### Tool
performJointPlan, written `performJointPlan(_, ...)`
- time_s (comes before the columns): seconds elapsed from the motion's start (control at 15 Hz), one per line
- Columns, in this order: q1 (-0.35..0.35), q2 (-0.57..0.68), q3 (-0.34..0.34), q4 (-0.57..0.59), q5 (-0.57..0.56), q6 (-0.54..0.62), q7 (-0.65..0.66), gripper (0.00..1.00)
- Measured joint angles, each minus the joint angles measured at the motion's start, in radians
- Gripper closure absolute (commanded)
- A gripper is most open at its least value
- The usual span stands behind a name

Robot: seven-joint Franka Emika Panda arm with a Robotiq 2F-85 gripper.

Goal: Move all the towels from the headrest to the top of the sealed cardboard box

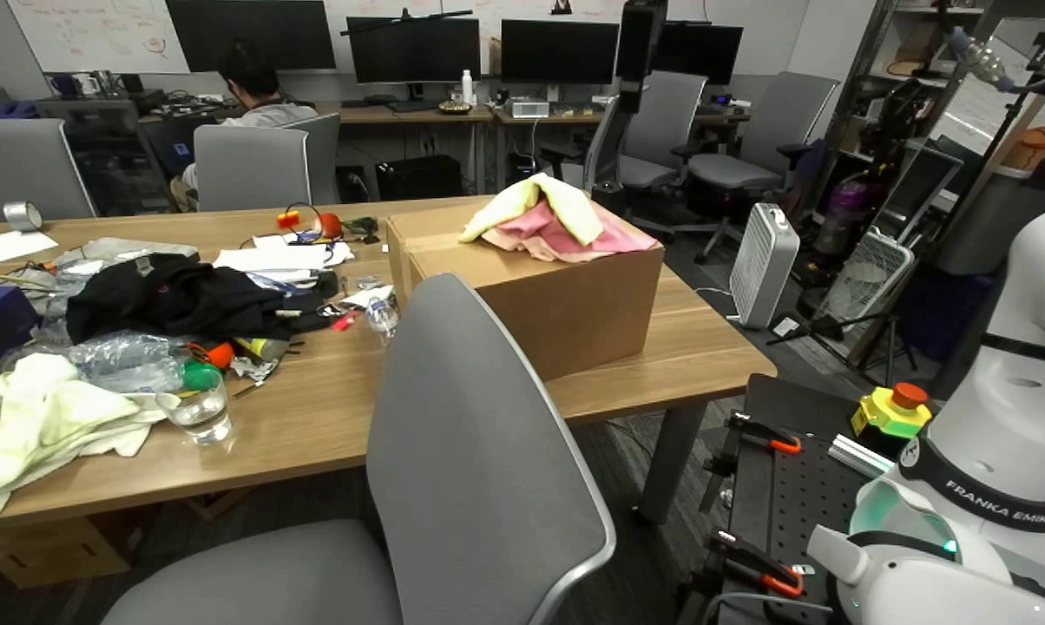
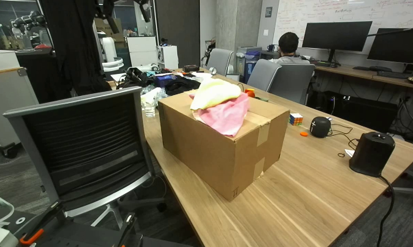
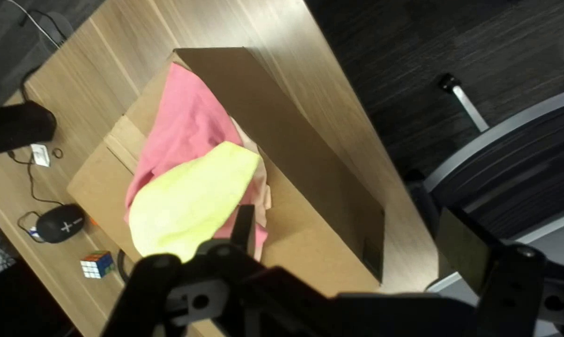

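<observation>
The sealed cardboard box (image 1: 575,321) stands on the wooden table; its tape strip shows in an exterior view (image 2: 263,133). A yellow towel (image 2: 215,94) lies crumpled over a pink towel (image 2: 227,115) on the box top. A pale peach cloth edge (image 3: 262,187) shows beneath them in the wrist view. The grey chair's backrest (image 1: 479,451) has no towel on it. My gripper (image 3: 350,227) is open and empty, above the box. One finger overlaps the towels in the wrist view, but they look apart. In an exterior view the gripper (image 2: 130,19) hangs high up, fingers spread.
The chair stands against the table edge beside the box. Clutter on the table includes a black cloth (image 1: 180,299), a pale yellow cloth (image 1: 45,417) and a glass of water (image 1: 201,417). A Rubik's cube (image 2: 295,119) and black speakers (image 2: 320,127) stand behind the box.
</observation>
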Motion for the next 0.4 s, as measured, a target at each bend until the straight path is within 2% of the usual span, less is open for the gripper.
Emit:
performJointPlan(0.2,0.023,-0.085,-0.015,-0.042,0.103,0.003,-0.104,0.0)
performJointPlan(0.4,0.049,-0.141,-0.018,-0.103,0.186,0.002,-0.14,0.0)
